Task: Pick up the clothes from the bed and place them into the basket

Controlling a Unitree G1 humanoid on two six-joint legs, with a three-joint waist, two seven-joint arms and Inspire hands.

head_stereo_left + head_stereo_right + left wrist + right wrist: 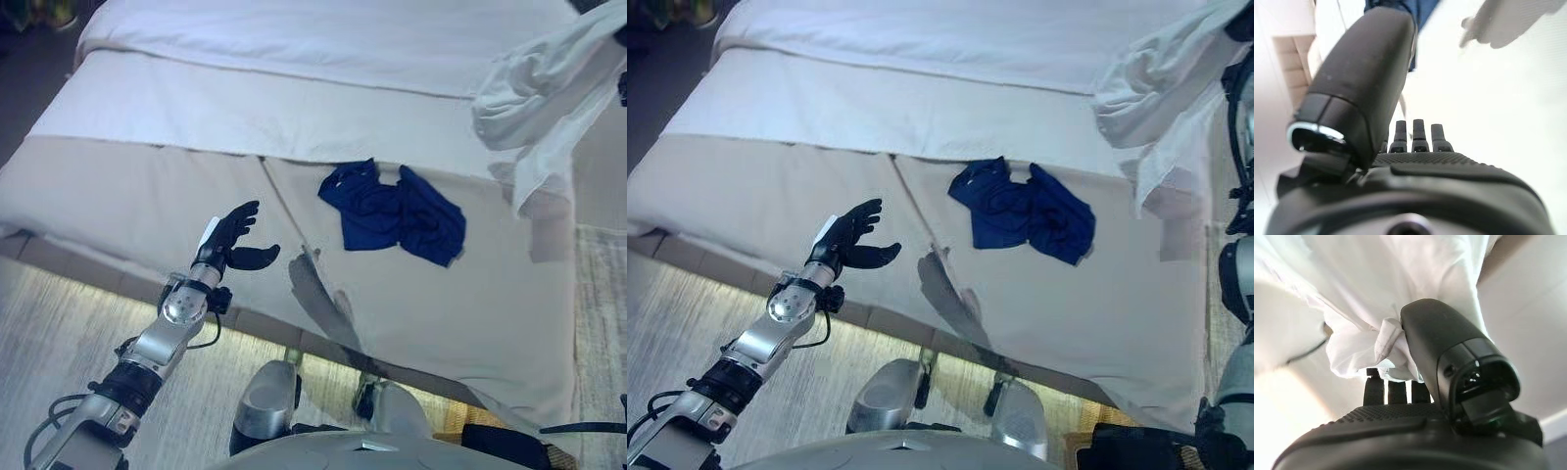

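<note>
White garment (549, 93) is being held aloft, pinched in right hand (1415, 431); blue garment (397, 211) is being left on bed (147, 186); left hand (230, 240) is being kept open, empty; basket partly seen at bottom right.

Pale striped rug (59, 323) beside bed; dark floor (24, 69) beyond

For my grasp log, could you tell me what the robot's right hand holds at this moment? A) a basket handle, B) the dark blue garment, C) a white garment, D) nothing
C: in the right wrist view the right hand has its thumb and fingers pinched on the white garment, which hangs above the bed; the blue garment lies untouched.
</note>
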